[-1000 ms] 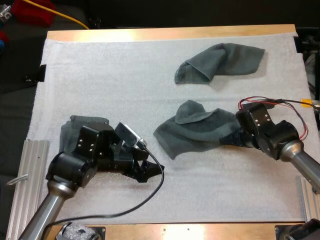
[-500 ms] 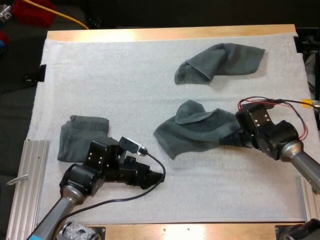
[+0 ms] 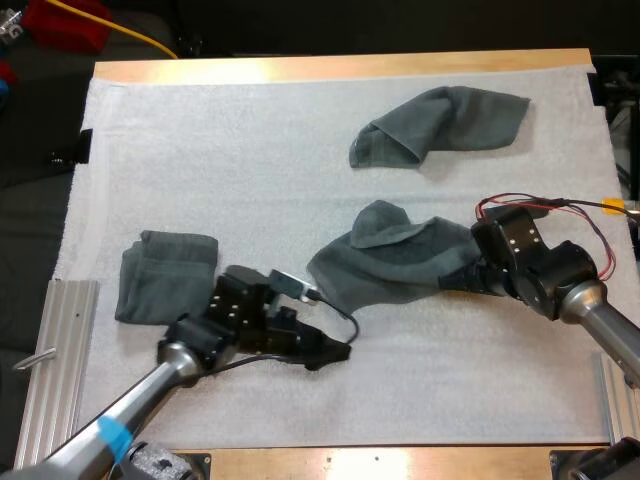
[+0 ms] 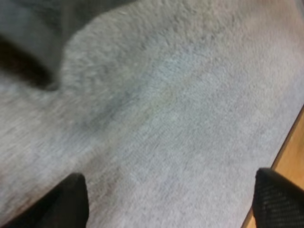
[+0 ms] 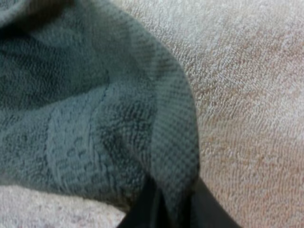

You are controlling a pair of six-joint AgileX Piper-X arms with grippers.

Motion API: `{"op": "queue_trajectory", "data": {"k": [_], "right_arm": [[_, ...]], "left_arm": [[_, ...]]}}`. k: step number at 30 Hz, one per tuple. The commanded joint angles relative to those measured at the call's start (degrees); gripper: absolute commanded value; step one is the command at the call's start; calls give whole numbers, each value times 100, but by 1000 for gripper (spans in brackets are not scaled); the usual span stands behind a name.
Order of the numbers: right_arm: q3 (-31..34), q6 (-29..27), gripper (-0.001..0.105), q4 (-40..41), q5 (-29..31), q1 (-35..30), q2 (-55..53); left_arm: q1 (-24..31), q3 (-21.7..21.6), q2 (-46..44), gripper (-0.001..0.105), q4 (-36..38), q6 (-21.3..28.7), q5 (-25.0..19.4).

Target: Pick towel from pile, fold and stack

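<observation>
**At the crumpled towel (image 3: 390, 262): one edge pinched, one free**

Our right tool (image 3: 460, 278) was closed on that towel's edge. Our left tool (image 3: 340, 352) stood wide open just short of its near corner, holding nothing. If the right lifted alone, we judged the cloth could bunch. The right wrist view confirmed the pinch; the high view showed the folded towel (image 3: 165, 275) well apart.
</observation>
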Motion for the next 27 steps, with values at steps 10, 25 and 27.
{"op": "queue_trajectory", "data": {"k": [10,25,27], "right_arm": [[-11,2,3,38,48,-24,-45],[-11,2,3,38,48,-24,-45],[-11,2,3,38,48,-24,-45]], "left_arm": [[-231,-85,852,69,-1014,-414,-457],[-231,-702,1670,69,-1036,-414,-1038],[-231,-702,1709,69,-1036,-389,-1119]]}}
